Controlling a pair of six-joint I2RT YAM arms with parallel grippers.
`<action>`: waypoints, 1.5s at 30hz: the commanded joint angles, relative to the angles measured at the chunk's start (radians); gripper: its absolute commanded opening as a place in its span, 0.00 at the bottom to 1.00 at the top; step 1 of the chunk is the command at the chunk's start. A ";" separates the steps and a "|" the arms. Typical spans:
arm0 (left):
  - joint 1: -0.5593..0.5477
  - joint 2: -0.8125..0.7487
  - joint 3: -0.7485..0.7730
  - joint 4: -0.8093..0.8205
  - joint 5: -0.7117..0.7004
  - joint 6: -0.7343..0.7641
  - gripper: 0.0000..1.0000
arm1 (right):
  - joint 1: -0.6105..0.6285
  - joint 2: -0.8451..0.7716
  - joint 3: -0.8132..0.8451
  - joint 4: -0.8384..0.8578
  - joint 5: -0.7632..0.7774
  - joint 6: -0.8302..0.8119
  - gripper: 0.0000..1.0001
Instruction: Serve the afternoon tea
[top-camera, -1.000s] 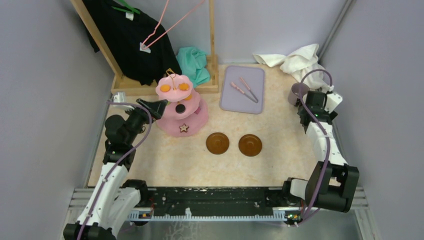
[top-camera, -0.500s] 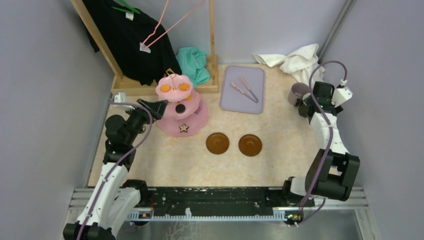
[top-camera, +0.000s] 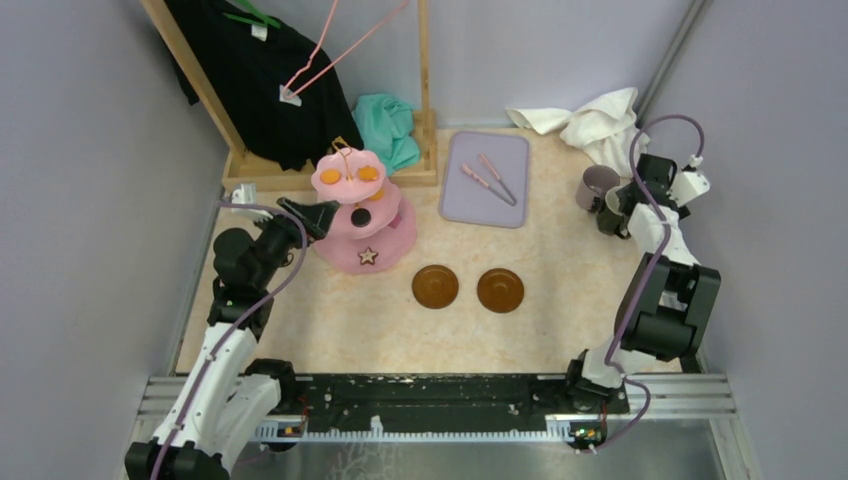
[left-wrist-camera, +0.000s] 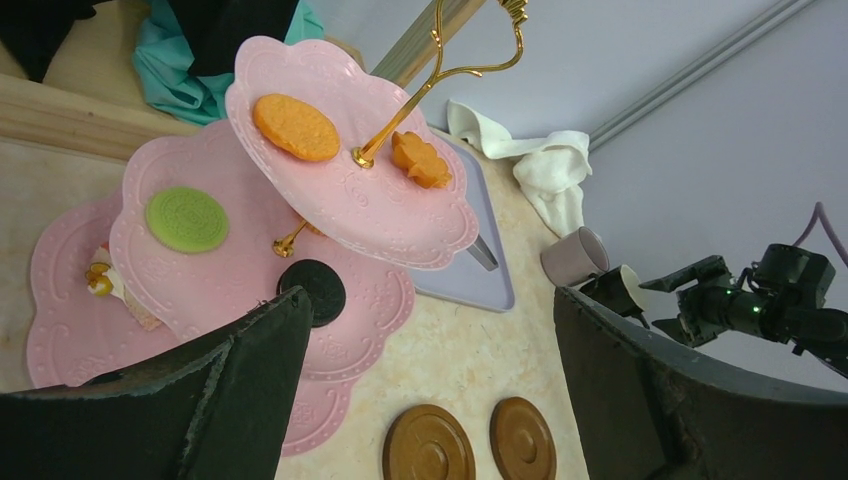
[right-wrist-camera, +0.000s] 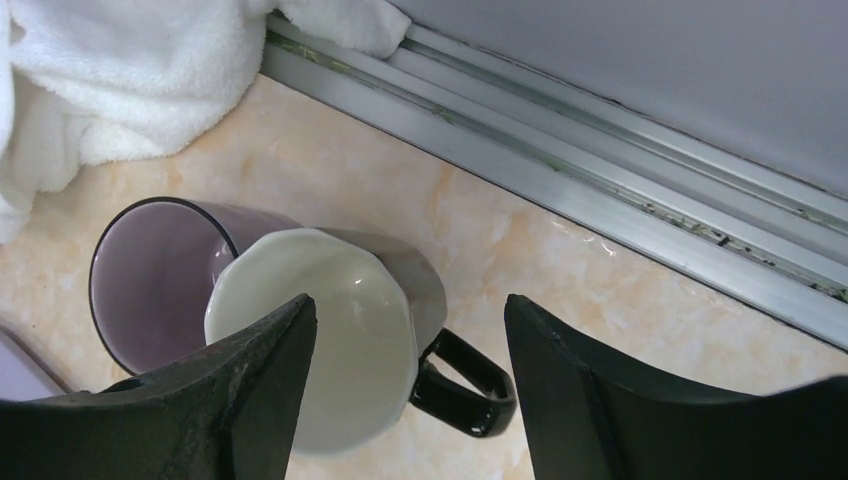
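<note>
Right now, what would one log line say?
left gripper: open, facing stand | right gripper: open, facing cream mug | brown saucers: bare

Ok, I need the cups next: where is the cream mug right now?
Top view: the cream mug sits at the table's far right, beside the mauve mug, just in front of the white towel.

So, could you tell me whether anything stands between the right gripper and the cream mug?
Nothing visible does: the open right gripper faces the cream black-handled mug directly; the mauve mug sits beside it, not between.
</note>
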 joint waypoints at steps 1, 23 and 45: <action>-0.008 0.003 -0.006 0.021 -0.002 0.019 0.95 | -0.008 0.060 0.072 0.075 -0.028 0.010 0.69; -0.023 0.010 -0.005 0.010 -0.034 0.026 0.95 | -0.038 0.262 0.125 0.099 -0.140 0.057 0.02; -0.032 -0.029 -0.007 0.008 -0.031 0.023 0.95 | 0.064 -0.350 -0.112 0.065 -0.159 0.034 0.00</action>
